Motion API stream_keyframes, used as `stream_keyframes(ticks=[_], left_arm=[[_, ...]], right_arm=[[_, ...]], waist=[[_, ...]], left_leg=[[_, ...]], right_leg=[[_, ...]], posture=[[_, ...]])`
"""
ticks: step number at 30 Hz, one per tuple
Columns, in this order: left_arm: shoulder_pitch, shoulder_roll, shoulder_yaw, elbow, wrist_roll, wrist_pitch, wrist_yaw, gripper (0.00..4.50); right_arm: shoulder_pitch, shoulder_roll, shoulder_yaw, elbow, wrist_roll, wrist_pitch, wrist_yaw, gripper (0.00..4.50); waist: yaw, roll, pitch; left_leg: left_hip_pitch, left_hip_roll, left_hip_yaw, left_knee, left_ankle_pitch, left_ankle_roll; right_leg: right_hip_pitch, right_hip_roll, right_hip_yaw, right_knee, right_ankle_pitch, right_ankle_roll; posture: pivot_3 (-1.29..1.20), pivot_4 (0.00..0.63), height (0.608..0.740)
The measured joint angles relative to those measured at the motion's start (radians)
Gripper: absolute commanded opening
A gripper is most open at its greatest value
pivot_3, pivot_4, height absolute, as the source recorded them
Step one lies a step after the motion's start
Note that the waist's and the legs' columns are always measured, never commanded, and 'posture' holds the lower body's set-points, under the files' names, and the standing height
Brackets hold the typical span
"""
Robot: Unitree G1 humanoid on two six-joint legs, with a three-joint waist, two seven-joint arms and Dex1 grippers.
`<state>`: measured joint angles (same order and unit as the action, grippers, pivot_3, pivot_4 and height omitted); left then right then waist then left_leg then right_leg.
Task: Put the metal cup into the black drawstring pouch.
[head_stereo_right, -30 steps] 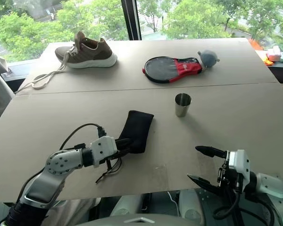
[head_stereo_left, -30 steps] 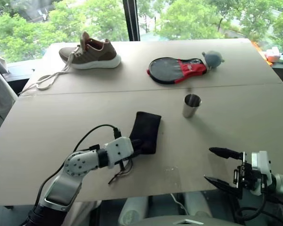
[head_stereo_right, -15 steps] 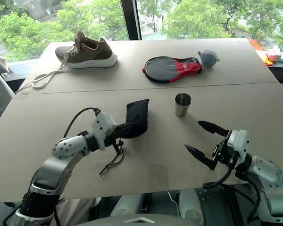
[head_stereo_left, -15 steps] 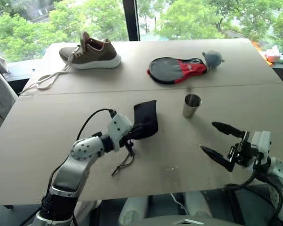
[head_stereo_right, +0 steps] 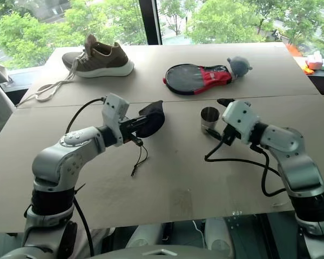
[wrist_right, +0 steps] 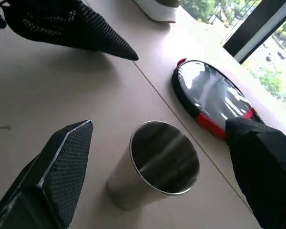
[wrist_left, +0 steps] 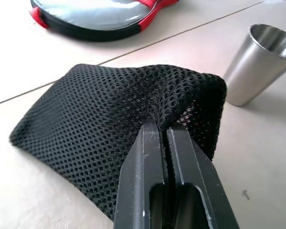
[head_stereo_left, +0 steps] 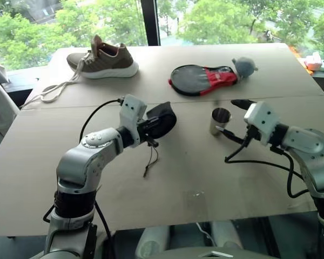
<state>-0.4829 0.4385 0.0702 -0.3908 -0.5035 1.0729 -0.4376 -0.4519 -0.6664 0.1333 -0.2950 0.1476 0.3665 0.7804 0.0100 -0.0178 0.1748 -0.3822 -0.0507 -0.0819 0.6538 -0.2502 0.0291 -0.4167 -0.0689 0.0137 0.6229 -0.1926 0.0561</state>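
Left wrist view shows the left claw point(wrist_left: 168, 131) clamped on a fold of the soft black mesh drawstring pouch point(wrist_left: 109, 119), lifting it off the pale desk point(head_stereo_left: 205, 183) with its cord dangling, likely to present the mouth for loading. Just beside it, the small shiny steel cup point(head_stereo_left: 220, 121) stands upright on the desk, between the right claw's point(wrist_right: 157, 157) wide-spread black fingers point(wrist_right: 62, 162), which bracket it without touching, probably ready to grip. A second ago the pouch lay flat on the desk with the left claw at its near end, and the right claw hung well short of the cup near the desk's front edge. The cup itself has not moved.
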Motion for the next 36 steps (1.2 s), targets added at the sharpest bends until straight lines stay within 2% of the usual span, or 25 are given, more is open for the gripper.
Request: stream_keyframes(ticks=[6,10,13,14,18,26,31,36], left_arm=[[-0.051,-0.055,0.039,0.000,-0.056,0.098,0.047,0.07],[-0.077,-0.063,0.079,-0.001,-0.086,0.139,0.073,0.00],[-0.077,-0.065,0.088,-0.001,-0.092,0.156,0.084,0.00],[-0.077,-0.069,0.091,-0.001,-0.098,0.161,0.091,0.00],[-0.076,-0.073,0.086,-0.017,-0.097,0.160,0.108,0.00],[-0.083,-0.091,0.083,0.006,-0.108,0.135,0.105,0.00],[-0.117,-0.126,0.087,0.050,-0.124,0.146,0.112,0.00],[-0.157,-0.150,0.104,0.089,-0.150,0.176,0.120,0.00]], right_arm=[[-0.048,-0.006,0.142,0.133,-0.110,0.021,0.044,4.50],[-0.048,-0.036,0.168,0.146,-0.149,0.026,0.071,3.30],[-0.048,-0.054,0.168,0.145,-0.157,0.036,0.084,2.00],[-0.046,-0.054,0.167,0.141,-0.157,0.041,0.086,1.86],[-0.035,-0.064,0.161,0.101,-0.155,0.065,0.094,0.07],[-0.047,-0.066,0.089,-0.012,-0.134,0.120,0.079,0.07],[-0.129,0.029,0.051,-0.103,-0.080,0.072,0.059,0.07],[-0.146,0.117,0.100,-0.124,-0.063,-0.066,0.065,0.07]], waist=[[0.003,-0.001,0.000],[0.001,-0.001,0.000],[0.000,-0.001,0.000],[0.000,-0.001,0.000],[0.001,-0.001,0.000],[0.001,-0.001,0.000],[-0.001,-0.001,0.000],[0.001,-0.001,0.000]], left_leg=[[-0.003,-0.001,-0.001,0.000,0.000,0.000],[-0.003,-0.001,0.000,0.000,0.000,-0.001],[-0.002,0.000,0.000,0.000,0.000,-0.001],[-0.002,0.000,0.000,0.000,0.001,-0.001],[-0.002,-0.001,0.000,0.000,0.001,-0.001],[-0.002,-0.001,0.000,0.000,0.001,-0.001],[-0.002,0.000,-0.001,0.000,0.001,-0.002],[-0.002,-0.001,-0.001,0.000,0.001,-0.002]], right_leg=[[-0.003,-0.001,0.000,0.000,0.000,0.000],[-0.004,-0.001,0.000,0.000,0.000,0.000],[-0.003,-0.001,0.000,0.001,0.000,0.000],[-0.003,-0.001,0.000,0.001,0.000,0.000],[-0.003,-0.001,0.000,0.001,0.000,0.000],[-0.003,-0.001,0.000,0.001,0.000,0.000],[-0.003,0.000,0.000,0.001,0.000,0.000],[-0.003,-0.001,0.000,0.001,0.000,0.000]], posture=[[0.00,0.150,0.736],[0.00,0.150,0.736],[0.00,0.150,0.736],[0.00,0.150,0.736],[0.00,0.150,0.736],[0.00,0.150,0.736],[0.00,0.150,0.736],[0.00,0.150,0.736]])
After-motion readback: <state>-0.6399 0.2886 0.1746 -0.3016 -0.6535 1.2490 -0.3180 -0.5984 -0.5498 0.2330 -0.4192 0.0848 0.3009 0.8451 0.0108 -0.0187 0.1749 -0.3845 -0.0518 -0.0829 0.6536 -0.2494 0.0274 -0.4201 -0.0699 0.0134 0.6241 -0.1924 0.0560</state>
